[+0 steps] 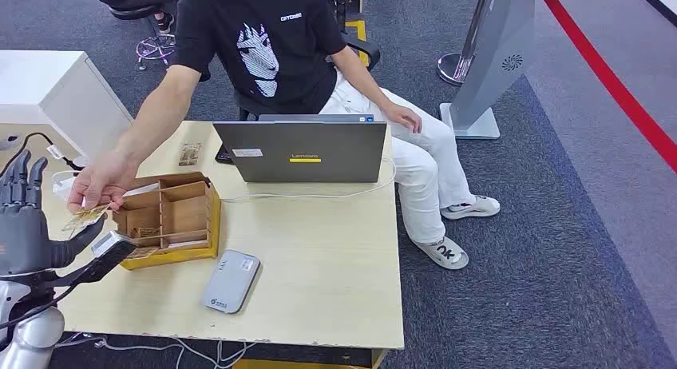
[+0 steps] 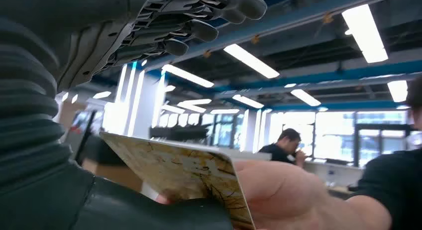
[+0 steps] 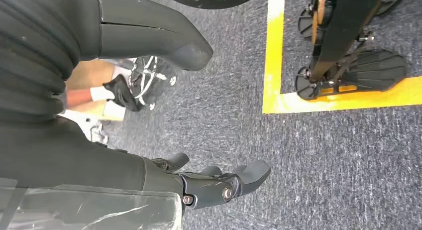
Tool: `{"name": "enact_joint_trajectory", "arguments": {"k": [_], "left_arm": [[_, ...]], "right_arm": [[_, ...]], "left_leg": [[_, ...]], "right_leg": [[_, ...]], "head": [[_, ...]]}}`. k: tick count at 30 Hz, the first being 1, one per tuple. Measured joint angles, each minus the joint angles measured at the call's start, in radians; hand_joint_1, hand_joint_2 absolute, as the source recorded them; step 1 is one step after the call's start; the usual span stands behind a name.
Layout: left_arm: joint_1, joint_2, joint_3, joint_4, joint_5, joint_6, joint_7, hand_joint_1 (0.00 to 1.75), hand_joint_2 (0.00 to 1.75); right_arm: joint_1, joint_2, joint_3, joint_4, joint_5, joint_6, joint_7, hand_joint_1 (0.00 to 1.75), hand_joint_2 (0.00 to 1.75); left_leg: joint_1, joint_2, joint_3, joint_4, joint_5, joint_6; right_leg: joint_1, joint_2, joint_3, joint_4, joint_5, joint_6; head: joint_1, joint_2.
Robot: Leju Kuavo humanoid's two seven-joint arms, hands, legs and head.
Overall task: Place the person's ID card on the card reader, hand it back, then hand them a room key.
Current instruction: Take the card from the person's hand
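I see the ID card (image 1: 85, 218) at the left edge of the frame, held by the person's hand (image 1: 102, 182) just above my left hand (image 1: 24, 217), whose fingers are spread and hold nothing. The card reader (image 1: 231, 281) lies at lower centre, with bare table (image 1: 335, 265) around. My right hand (image 3: 149, 115) hangs over the floor, fingers apart, holding nothing.

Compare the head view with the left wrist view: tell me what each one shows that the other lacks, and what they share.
Head view alone: the table, the grey card reader, the wooden organizer box and the laptop.

Left wrist view alone: ceiling lights and a second person in the background.

Both: the left hand with fingers spread, and the seated person's hand holding the patterned card out to it.
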Motion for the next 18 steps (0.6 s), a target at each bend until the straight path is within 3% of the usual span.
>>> {"name": "enact_joint_trajectory", "arguments": {"k": [2,6,12,18], "left_arm": [[-0.008,0.011,-0.021,0.003,-0.025,0.012,0.005,0.0,1.75],[-0.043,0.052,-0.105,0.023,-0.127,0.06,0.029,1.75,1.75],[-0.077,0.092,-0.194,0.051,-0.261,0.12,0.052,1.75,1.75],[-0.081,0.108,-0.214,0.065,-0.284,0.128,0.05,1.75,1.75]], "right_arm": [[0.0,0.0,0.003,0.0,0.005,0.0,0.002,0.0,1.75],[-0.001,0.0,0.011,0.0,0.025,0.0,0.01,0.0,1.75],[-0.001,0.0,0.016,0.0,0.052,0.0,0.014,0.0,1.75],[-0.002,0.0,0.02,0.0,0.063,0.0,0.014,0.0,1.75]], "left_leg": [[0.0,0.0,0.0,0.0,0.0,0.0],[0.0,0.0,0.0,0.0,0.001,0.0],[0.0,0.0,0.0,0.0,0.001,-0.001],[0.0,0.0,0.0,0.0,0.001,-0.001]], "right_leg": [[0.0,0.0,0.0,0.0,0.0,0.0],[0.0,0.0,0.0,0.0,0.0,0.0],[0.0,0.0,0.0,0.0,0.0,0.0],[0.0,0.0,0.0,0.0,0.0,0.0]], "head": [[0.0,0.0],[0.0,0.0],[0.0,0.0],[0.0,0.0]]}}
